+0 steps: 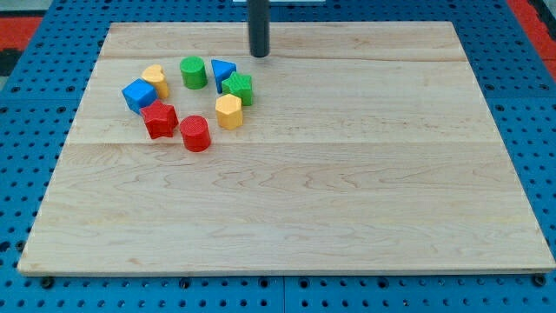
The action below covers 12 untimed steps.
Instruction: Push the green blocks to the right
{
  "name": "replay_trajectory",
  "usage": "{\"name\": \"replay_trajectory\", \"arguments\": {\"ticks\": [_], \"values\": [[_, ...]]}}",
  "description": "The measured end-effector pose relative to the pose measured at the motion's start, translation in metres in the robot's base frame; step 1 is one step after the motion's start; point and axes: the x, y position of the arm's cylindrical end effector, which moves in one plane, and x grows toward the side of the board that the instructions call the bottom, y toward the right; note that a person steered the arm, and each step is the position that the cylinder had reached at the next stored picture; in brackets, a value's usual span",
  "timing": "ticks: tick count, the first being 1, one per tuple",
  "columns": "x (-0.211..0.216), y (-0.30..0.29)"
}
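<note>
Camera view: my tip (260,55) is resting on the wooden board (347,200) near the view's top edge, left of centre. The rod has no jaws and is grasping nothing; it is touching no block.

The blocks are sitting in a loose ring in the board's upper-left area, down and to the view's left of my tip. The green cylinder (193,72) is standing at the ring's top, well apart from my tip. The green star block (238,89) is lying lower and to the view's right, touching the blue triangle block (222,70) just above it.

The yellow hexagon block (228,111) is sitting just below the green star. The red cylinder (195,133), red star block (159,118), blue cube (138,94) and yellow rounded block (156,79) are completing the ring.
</note>
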Motion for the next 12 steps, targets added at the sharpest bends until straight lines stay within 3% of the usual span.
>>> {"name": "replay_trajectory", "arguments": {"ticks": [1,2,4,6,7,8,9,10,11,12], "values": [[-0.027,-0.088],[-0.005,-0.114],[0.078,-0.081],[0.090,-0.017],[0.121,0.035],[0.125,0.084],[0.125,0.037],[0.091,-0.042],[0.076,-0.020],[0.091,0.050]]}}
